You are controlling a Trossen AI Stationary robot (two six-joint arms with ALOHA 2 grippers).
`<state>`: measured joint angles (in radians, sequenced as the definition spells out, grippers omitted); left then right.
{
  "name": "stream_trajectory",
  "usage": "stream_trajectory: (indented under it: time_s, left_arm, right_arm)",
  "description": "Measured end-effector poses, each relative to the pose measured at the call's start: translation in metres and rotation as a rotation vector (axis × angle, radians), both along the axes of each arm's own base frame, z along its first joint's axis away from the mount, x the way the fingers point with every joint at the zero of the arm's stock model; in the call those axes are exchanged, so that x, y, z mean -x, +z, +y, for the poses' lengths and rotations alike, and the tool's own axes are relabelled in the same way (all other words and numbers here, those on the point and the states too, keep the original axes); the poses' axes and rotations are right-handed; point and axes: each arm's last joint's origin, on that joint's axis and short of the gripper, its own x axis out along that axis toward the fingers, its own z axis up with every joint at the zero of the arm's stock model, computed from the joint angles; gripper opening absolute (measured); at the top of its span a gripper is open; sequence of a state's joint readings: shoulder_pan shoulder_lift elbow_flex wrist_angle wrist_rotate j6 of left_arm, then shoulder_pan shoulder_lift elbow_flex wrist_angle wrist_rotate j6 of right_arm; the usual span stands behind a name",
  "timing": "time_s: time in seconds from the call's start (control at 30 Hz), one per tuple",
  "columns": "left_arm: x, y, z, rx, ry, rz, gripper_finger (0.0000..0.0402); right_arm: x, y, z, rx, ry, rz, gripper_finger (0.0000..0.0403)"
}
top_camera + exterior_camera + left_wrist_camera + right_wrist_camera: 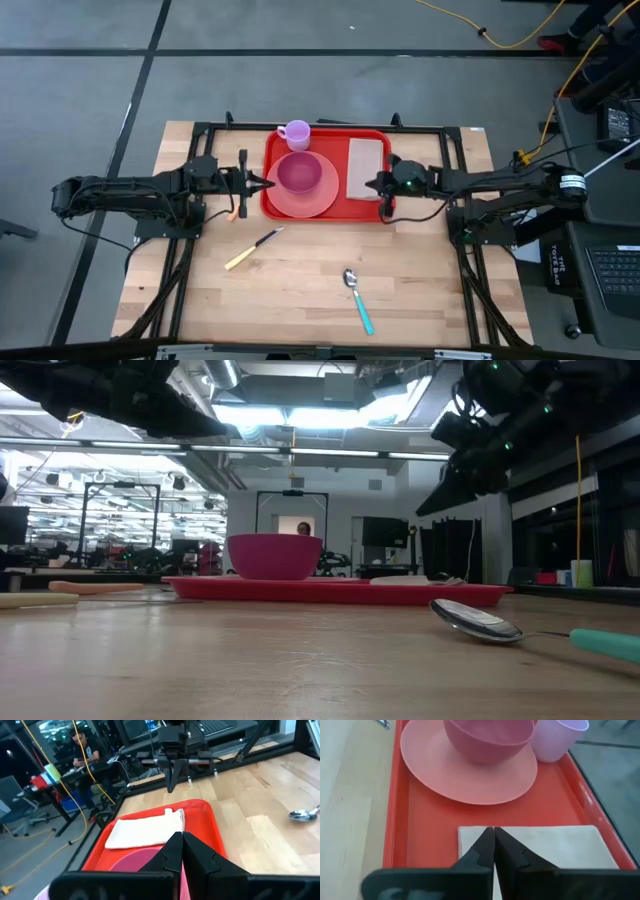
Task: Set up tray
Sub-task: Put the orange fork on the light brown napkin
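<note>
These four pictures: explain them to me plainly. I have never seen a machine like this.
It is a robot with two dark arms at a wooden table, each ending in a two-finger gripper. One picture looks straight down, one looks level across the tabletop, and two come from cameras on the wrists. The left gripper and right gripper are at opposite sides of a red tray, both shut and holding nothing. On the tray are a pink plate with a bowl on it, a purple cup and a folded napkin. Off the tray lie a knife, a spoon and an orange-handled utensil.
</note>
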<state>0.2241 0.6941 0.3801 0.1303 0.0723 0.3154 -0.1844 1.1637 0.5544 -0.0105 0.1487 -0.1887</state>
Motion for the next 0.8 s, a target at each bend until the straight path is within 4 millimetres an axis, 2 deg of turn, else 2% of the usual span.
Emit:
stream_trajectory:
  time_s: [0.23, 0.43, 0.6, 0.8]
  left_arm:
    - [0.0, 0.0, 0.0, -0.008, -0.001, 0.001, 0.0003]
    - [0.001, -0.003, 0.0, 0.063, 0.023, 0.024, 0.0003]
    - [0.001, -0.005, 0.001, 0.186, 0.121, 0.018, 0.0001]
    - [0.002, -0.005, -0.003, 0.221, 0.187, 0.111, 0.0002]
  right_arm:
    - [0.004, -0.012, 0.001, 0.016, 0.001, -0.08, 0.003]
    - [-0.001, -0.003, 0.0, 0.038, 0.001, -0.203, 0.0028]
    - [-0.004, 0.006, -0.001, 0.076, 0.011, -0.287, 0.0022]
    - [-0.005, 0.009, -0.001, 0.09, 0.014, -0.324, 0.0014]
